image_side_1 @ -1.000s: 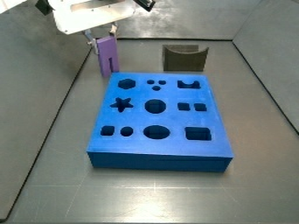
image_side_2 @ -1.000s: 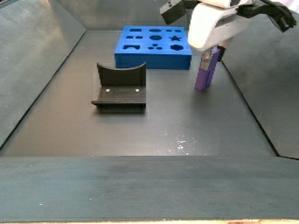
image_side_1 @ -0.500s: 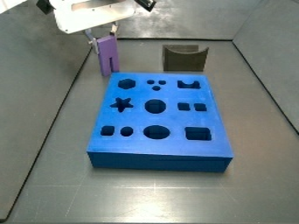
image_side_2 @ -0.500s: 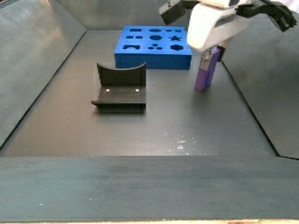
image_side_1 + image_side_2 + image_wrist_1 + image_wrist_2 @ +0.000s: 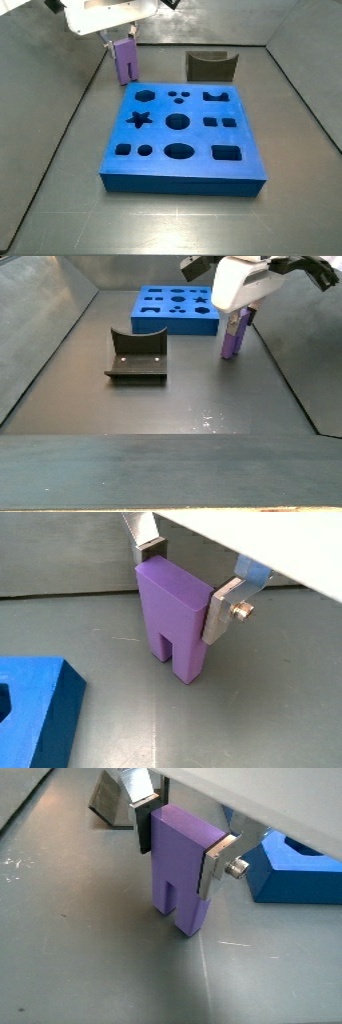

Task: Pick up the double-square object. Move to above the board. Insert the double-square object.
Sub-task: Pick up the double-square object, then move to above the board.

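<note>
The double-square object (image 5: 174,622) is a tall light-purple block with a slot in its lower end, standing upright next to the board's far corner. My gripper (image 5: 187,582) is shut on its upper end, one silver finger on each side, as the wrist view (image 5: 181,843) also shows. In both side views the block (image 5: 126,62) (image 5: 234,334) hangs under the gripper (image 5: 120,38) (image 5: 238,314), at or just above the floor. The blue board (image 5: 201,138) (image 5: 174,324) lies flat with its dark cut-outs open.
The fixture (image 5: 210,66) (image 5: 136,358), a dark bracket, stands on the floor beyond the board. Grey walls enclose the floor on all sides. A corner of the board shows in both wrist views (image 5: 34,712) (image 5: 301,868), close to the block.
The gripper and the purple block have shifted very slightly. The board and the fixture have not moved.
</note>
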